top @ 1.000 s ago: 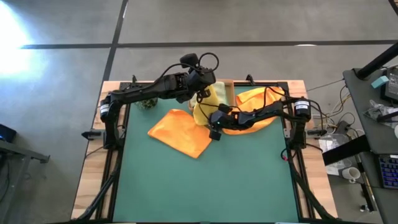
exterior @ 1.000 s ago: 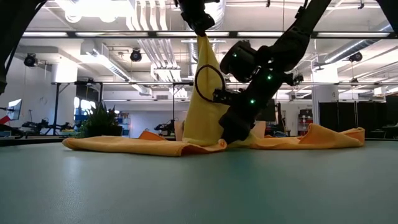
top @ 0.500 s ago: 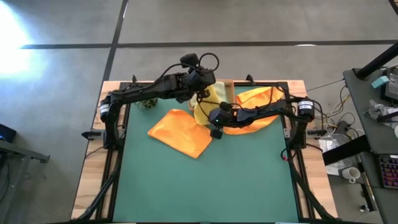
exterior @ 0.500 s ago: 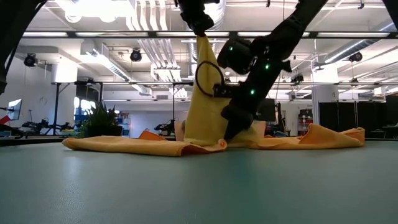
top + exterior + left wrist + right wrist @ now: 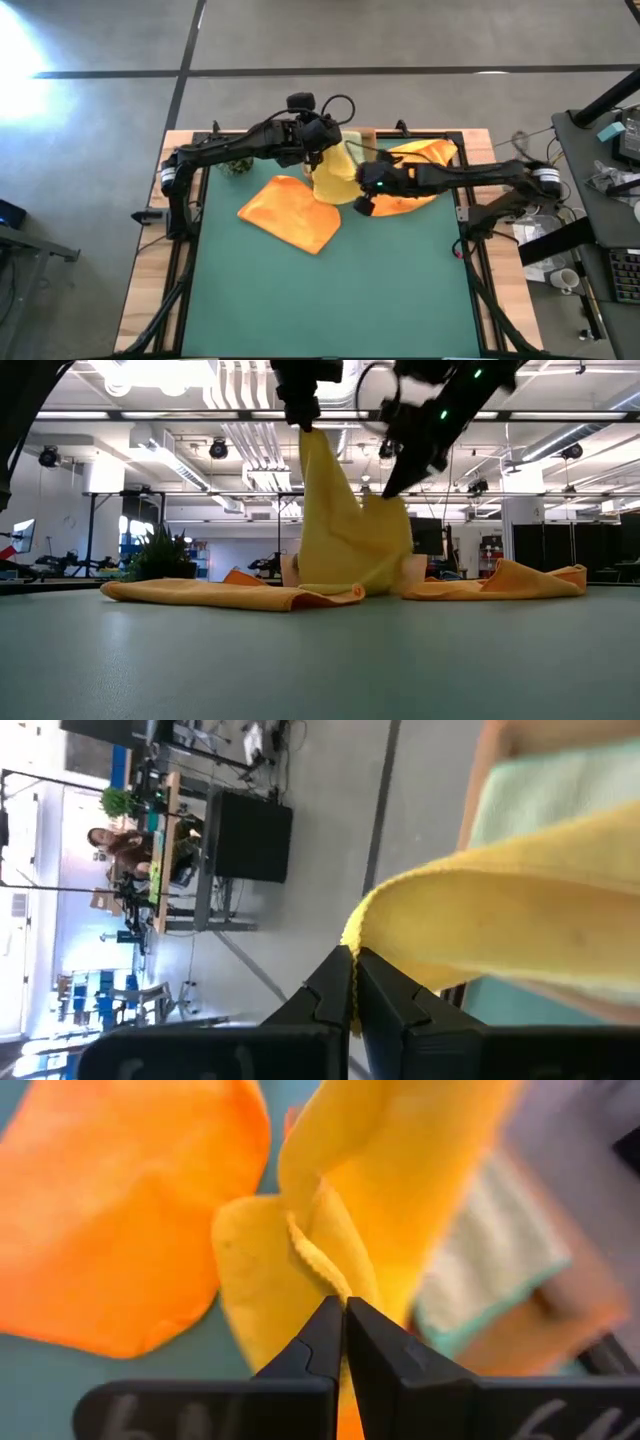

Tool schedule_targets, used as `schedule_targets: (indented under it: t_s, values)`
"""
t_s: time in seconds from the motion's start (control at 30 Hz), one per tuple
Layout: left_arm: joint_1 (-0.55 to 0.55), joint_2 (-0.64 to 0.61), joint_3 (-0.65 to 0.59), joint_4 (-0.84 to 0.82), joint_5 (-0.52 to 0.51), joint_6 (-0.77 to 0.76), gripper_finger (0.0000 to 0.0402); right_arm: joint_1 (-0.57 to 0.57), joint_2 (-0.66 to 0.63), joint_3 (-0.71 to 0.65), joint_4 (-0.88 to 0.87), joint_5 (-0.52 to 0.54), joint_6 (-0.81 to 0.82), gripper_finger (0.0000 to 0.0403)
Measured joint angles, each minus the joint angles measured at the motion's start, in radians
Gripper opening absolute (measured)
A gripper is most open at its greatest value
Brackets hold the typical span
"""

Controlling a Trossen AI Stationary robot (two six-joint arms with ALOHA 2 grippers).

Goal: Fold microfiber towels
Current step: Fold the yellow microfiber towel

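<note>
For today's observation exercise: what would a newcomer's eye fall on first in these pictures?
A soft yellow microfiber towel hangs like a tent above the green mat's far middle, pinched at two points by the left gripper and the right gripper. Beside it, two orange microfiber towels lie flat on the mat.

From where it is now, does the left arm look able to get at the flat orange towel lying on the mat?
Probably not yet. The left gripper is shut on the yellow towel, lifted with the right gripper. The orange towel lies uncovered nearby, so the path looks free once it lets go.
</note>
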Motion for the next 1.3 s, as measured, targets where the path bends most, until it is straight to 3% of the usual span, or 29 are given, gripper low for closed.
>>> schedule_targets:
  t_s: [0.23, 0.63, 1.0, 1.3]
  values:
    - [0.000, -0.001, 0.000, -0.157, 0.051, -0.099, 0.0000, 0.046, -0.225, -0.001, -0.105, 0.098, 0.053, 0.0009]
    - [-0.015, -0.007, 0.000, -0.239, 0.535, -0.323, 0.0000, 0.076, -0.418, -0.002, -0.162, 0.123, 0.079, 0.0008]
    - [-0.045, -0.109, 0.002, -0.417, 0.651, -0.476, 0.0000, 0.129, -0.587, 0.005, -0.203, 0.123, 0.099, 0.0008]
    - [-0.063, -0.223, 0.001, -0.434, 0.931, -0.574, 0.0000, 0.207, -0.691, 0.007, -0.196, 0.115, 0.120, 0.0008]
